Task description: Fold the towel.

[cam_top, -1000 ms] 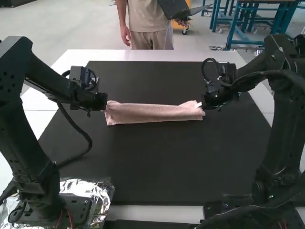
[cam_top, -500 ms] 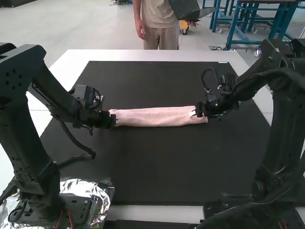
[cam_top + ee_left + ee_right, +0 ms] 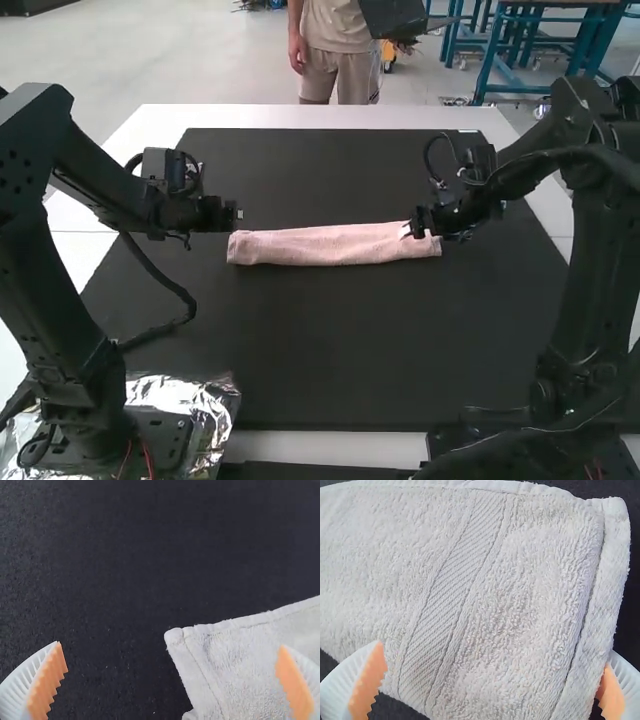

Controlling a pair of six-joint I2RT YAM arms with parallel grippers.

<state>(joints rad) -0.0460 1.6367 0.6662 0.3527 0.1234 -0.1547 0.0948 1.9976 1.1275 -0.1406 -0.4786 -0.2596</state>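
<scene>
Logged pink towel (image 3: 330, 244) lying as long narrow strip, with black mat (image 3: 330, 360) under and around it. Found left gripper (image 3: 237, 213) near towel's left end, jaws wide open. Found right gripper (image 3: 409, 231) at towel's right end, jaws also open; noted one orange pad (image 3: 610, 700) partly hidden behind towel's edge.

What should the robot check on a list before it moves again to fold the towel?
1. Towel on the dark mat: ok, a long, narrow strip.
2. Left jaws open: ok, wide apart.
3. Right jaws open: ok, wide apart.
4. Left jaws centred on the towel: not ok, one finger is over it, the other over the mat.
5. Right jaws not touching the towel: cannot tell, they are at its right end.
6. Layers inside neat: cannot tell.
</scene>
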